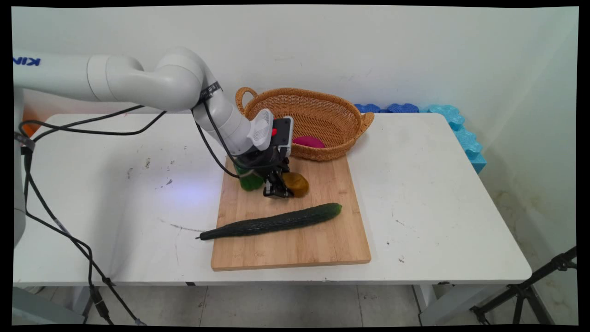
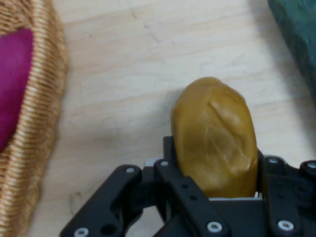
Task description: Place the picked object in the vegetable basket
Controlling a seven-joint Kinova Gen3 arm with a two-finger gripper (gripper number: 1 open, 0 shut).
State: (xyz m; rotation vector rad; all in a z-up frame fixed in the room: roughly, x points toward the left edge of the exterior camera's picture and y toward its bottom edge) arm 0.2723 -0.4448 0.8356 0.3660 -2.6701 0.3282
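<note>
My gripper (image 1: 279,192) is down on the wooden cutting board (image 1: 322,240), shut on a yellow-brown potato (image 1: 296,183). In the hand view the potato (image 2: 215,143) sits between the two fingers (image 2: 169,148), which press on its sides low over the board (image 2: 128,74). A green vegetable (image 1: 250,181), partly hidden by the wrist, stands just left of the gripper. In front of it a long dark cucumber (image 1: 272,222) lies across the board; its skin shows as the cucumber (image 2: 297,34) at the hand view's upper right.
A wicker basket (image 1: 322,103) stands on the back part of the board, with a magenta object (image 1: 308,141) inside; the basket (image 2: 47,98) and magenta object (image 2: 12,84) are at the hand view's left. Blue foam pieces (image 1: 461,133) line the table's back right. Black cables (image 1: 92,129) hang left.
</note>
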